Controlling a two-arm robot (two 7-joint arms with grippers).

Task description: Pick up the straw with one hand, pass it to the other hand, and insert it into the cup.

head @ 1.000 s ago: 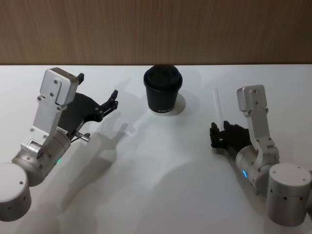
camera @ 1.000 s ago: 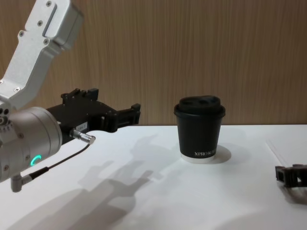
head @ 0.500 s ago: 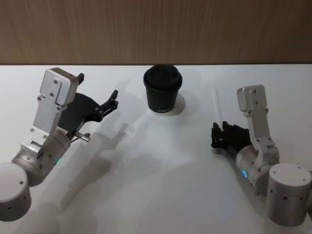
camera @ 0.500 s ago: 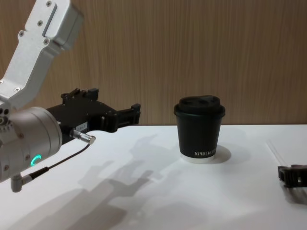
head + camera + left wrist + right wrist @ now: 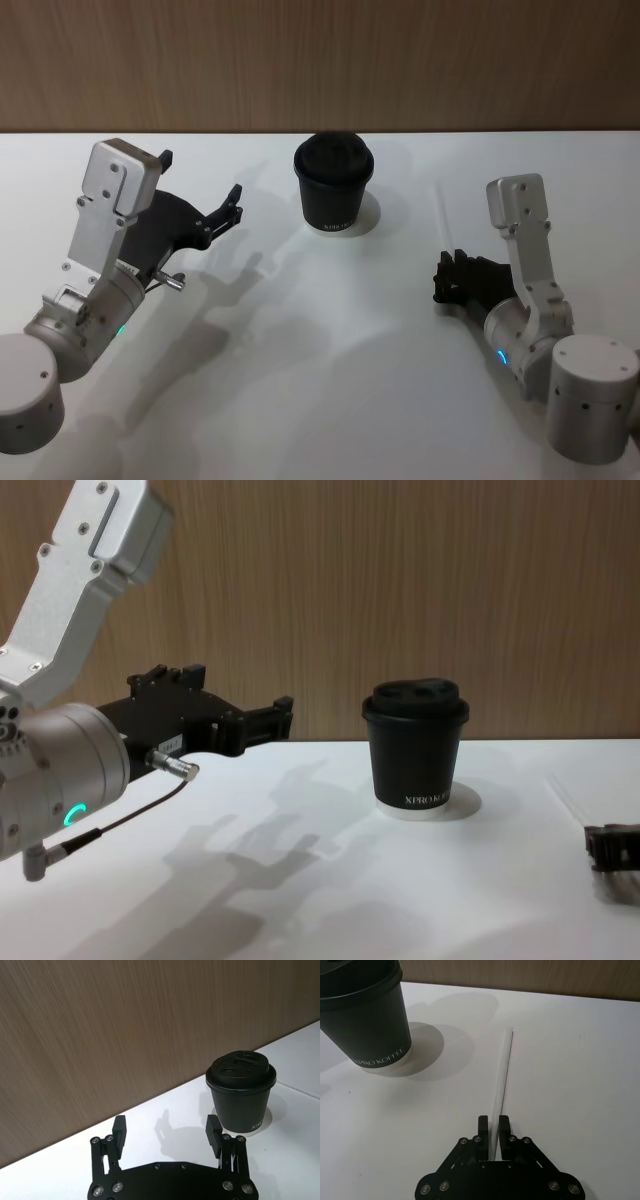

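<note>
**Q:** ok so where's your right pincer at, got the straw or what?

**A:** Yep, got it. My right pincer (image 5: pixel 493 1122) is down low at the counter (image 5: pixel 320 350) on my right side, fingers pulled together on the near end of the white straw (image 5: pixel 505 1067). The straw sticks straight out from between the tips and points toward the wood-grain wall (image 5: pixel 400 580). It runs close along the counter. Whether the far end touches the surface or sits just above it, I can't tell.

**Q:** and the cup? anywhere near it?

**A:** The black paper cup (image 5: pixel 336 190) stands upright at the back middle of the counter, near the wall. Black lid on, white lettering low on the side facing me. The straw is off to the cup's right, apart from it, not touching.

**Q:** what about the other arm

**A:** My left pincer (image 5: pixel 165 1125) hangs above the counter on my left, well apart from the right one. Its fingers are spread wide and point toward the cup, which sits a bit ahead and to the right of them. There's a green ring light (image 5: pixel 72 815) glowing on that arm, and a thin cable (image 5: pixel 130 815) looping off it.
</note>
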